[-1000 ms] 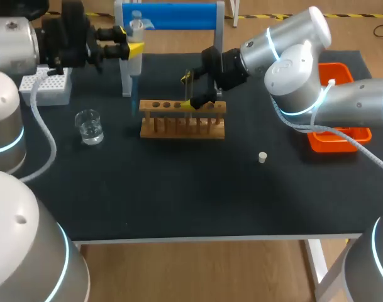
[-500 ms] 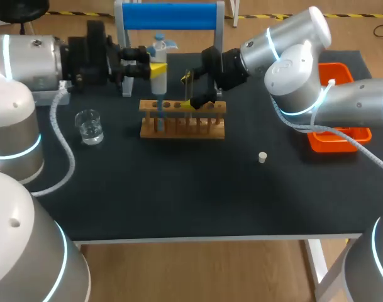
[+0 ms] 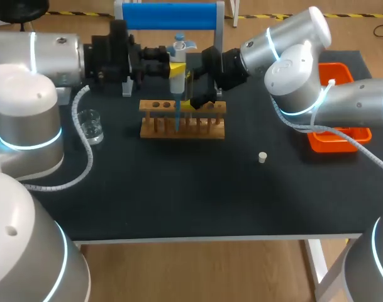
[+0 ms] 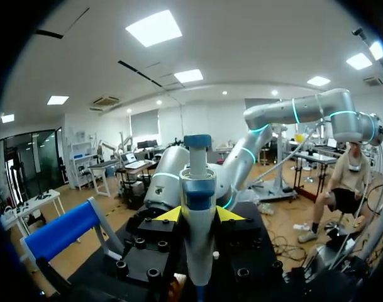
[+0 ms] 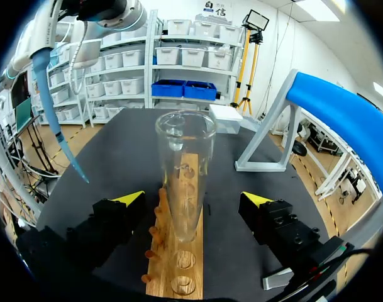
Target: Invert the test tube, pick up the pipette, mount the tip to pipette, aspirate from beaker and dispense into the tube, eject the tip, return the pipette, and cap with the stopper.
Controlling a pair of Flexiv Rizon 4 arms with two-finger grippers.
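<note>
Off to the outer side of the left jaws, well apart, the beaker (image 3: pixel 89 126) stands on the table with clear liquid low in it. The left gripper (image 4: pixel 199 215) is clamped on the pipette (image 4: pixel 197 189), one yellow tip on each side of its body. It holds the pipette upright, so the blue tip (image 5: pixel 53 119) hangs below the jaws, over the wooden rack (image 3: pixel 182 126). I'd judge that's to line up for dispensing.

The test tube (image 5: pixel 185 176) stands mouth up in the rack, between the right gripper (image 5: pixel 192 200) fingers. Those jaws are apart, neither touching the glass. I see no liquid inside.

The stopper (image 3: pixel 262 157) lies alone, nearer me than the right jaws, uncapped work waiting.
</note>
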